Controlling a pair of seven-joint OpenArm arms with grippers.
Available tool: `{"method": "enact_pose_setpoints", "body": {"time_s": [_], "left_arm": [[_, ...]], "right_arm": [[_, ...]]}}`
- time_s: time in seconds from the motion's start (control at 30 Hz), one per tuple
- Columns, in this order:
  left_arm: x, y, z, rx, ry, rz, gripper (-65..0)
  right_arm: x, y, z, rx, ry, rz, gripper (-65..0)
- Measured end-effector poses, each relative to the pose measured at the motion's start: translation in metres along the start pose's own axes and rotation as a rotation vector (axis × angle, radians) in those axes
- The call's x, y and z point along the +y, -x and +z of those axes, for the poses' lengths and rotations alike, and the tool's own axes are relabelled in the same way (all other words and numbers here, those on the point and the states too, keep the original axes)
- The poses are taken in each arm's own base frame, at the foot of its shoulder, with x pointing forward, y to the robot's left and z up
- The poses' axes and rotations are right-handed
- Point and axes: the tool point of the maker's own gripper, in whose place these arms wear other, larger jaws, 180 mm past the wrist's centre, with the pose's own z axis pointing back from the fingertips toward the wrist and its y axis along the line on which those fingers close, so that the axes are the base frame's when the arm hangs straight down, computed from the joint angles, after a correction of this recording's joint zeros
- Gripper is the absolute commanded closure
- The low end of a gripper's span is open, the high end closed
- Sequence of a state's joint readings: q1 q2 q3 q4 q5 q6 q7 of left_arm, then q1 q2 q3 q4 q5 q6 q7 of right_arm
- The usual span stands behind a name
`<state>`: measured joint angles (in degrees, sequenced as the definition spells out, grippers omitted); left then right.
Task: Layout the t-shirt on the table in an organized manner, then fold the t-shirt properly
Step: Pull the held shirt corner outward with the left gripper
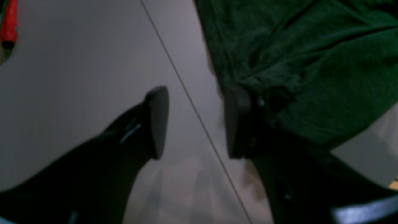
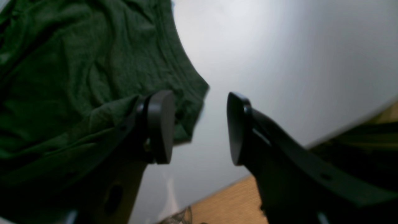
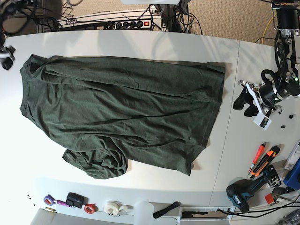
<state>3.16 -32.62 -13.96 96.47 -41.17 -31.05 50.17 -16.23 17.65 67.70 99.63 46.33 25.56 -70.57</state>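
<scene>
At the far left of the base view, the right gripper (image 3: 5, 50) sits half cut off by the frame edge. Its own camera settles its state: the right gripper (image 2: 198, 127) has its jaws spread wide, with a corner of the cloth showing between them. The t-shirt (image 2: 77, 77) lies to the left of those jaws, and a hemmed corner reaches past the left-hand finger. Cloth and finger do not touch. In the base view the t-shirt (image 3: 122, 108) is spread over the middle of the table (image 3: 140, 44), and its long axis runs from one gripper toward the other. It is rumpled rather than flat, with one sleeve (image 3: 96, 164) bunched under the near-left corner. The other sleeve and the collar cannot be made out. Further right, past a strip of bare table and the dark seam line (image 3: 229, 117), the left gripper (image 3: 248, 101) faces the shirt's straight hem. From its wrist camera the left gripper (image 1: 196, 123) is also spread and empty. The seam (image 1: 186, 90) runs between its jaws, and the cloth (image 1: 295, 62) lies to the right of the right-hand finger and beyond it. The right arm looks nearer to cloth, so smoothing likely turns on each gripper reaching inward along that long axis to take its own end.
</scene>
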Motion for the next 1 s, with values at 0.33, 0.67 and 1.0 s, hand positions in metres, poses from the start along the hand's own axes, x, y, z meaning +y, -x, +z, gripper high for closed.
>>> {"method": "enact_pose_setpoints", "body": {"time_s": [0.33, 0.67, 1.0], "left_arm": [[0.009, -0.017, 0.004, -0.029, -0.016, -0.025, -29.6], [0.009, -0.012, 0.004, -0.007, -0.017, -0.025, -29.4], [0.0, 0.037, 0.006, 0.183, 0.004, 0.108, -29.4]], "right_arm": [[0.001, 0.081, -0.036, 0.119, -0.161, -0.322, -27.6], [0.027, 0.084, -0.065, 0.112, -0.267, -0.409, -27.6], [0.064, 0.097, -0.077, 0.206, -0.35, -0.277, 0.0]]}}
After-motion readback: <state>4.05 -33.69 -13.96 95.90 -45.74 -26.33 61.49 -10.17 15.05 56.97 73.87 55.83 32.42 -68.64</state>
